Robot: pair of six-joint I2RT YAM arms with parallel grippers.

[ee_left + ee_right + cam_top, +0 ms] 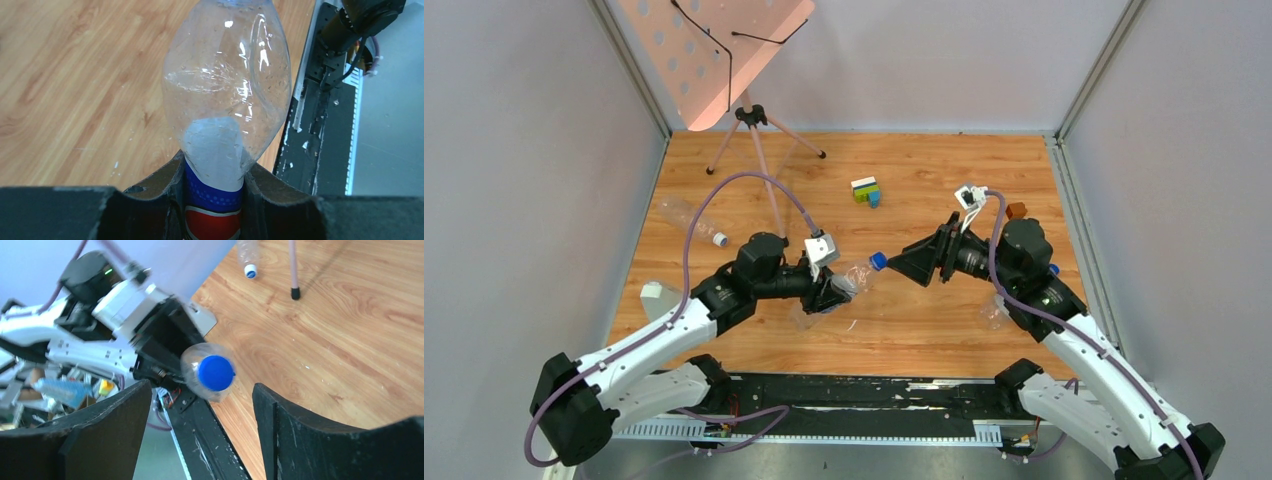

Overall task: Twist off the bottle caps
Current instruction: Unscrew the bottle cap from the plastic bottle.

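Left arm reaches in from its near-left base, elbow folded, wrist turned so the left gripper [832,292] points right toward the middle of the table [924,170]. Its jaws are clamped tight on the bottle [854,277], down at the blue-labelled lower part. The left wrist view shows it plainly: the black fingers [165,190] press in on both sides of the label, and the clear, crinkled body [227,85] stretches away from them.

The bottle's neck points right and slightly far, with the blue cap [878,260] on its end, near the centre of the scene.

Right arm now: it climbs from the near-right base, bends at the elbow by the right edge, and lays its forearm leftward. The right gripper [902,265] aims straight at that cap. From its wrist camera the jaws stand well apart, one finger on each side of the cap [216,372] with daylight on both sides. It grips nothing and touches nothing.

On the far left a second bottle [686,218] lies flat, its whitish cap [720,240] pointing inward. A toy block cluster [866,190] sits far centre, and a small brown cube [1016,210] is just behind the right arm.
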